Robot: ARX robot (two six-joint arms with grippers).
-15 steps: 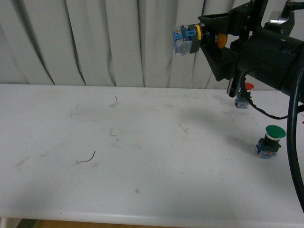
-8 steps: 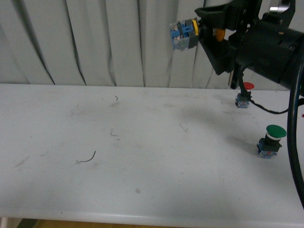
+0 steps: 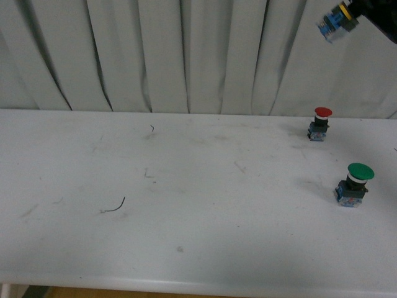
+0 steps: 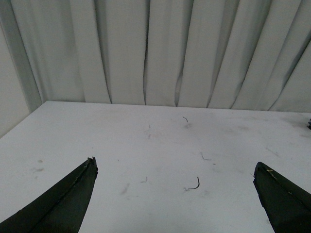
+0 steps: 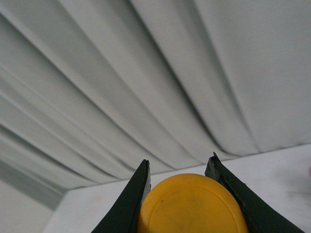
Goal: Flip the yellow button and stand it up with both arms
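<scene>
The yellow button (image 3: 335, 20) hangs high at the top right of the front view, in front of the curtain, its blue-grey contact block pointing down-left; only a sliver of black arm shows beside it. In the right wrist view its round orange-yellow cap (image 5: 192, 206) fills the space between the two black fingers, and my right gripper (image 5: 181, 167) is shut on it. My left gripper (image 4: 175, 167) is open and empty, its two black fingertips (image 4: 80, 182) spread wide above the white table (image 4: 155, 145). The left arm is out of the front view.
A red-capped button (image 3: 321, 123) stands at the table's back right. A larger green-capped button (image 3: 354, 184) stands nearer at the right edge. A small dark curl of wire (image 3: 114, 207) lies left of centre. A pleated white curtain (image 3: 161, 56) hangs behind the table.
My right arm has swung up and to the right with the yellow button, almost leaving the front view. The red button, half hidden a second ago, is uncovered.
</scene>
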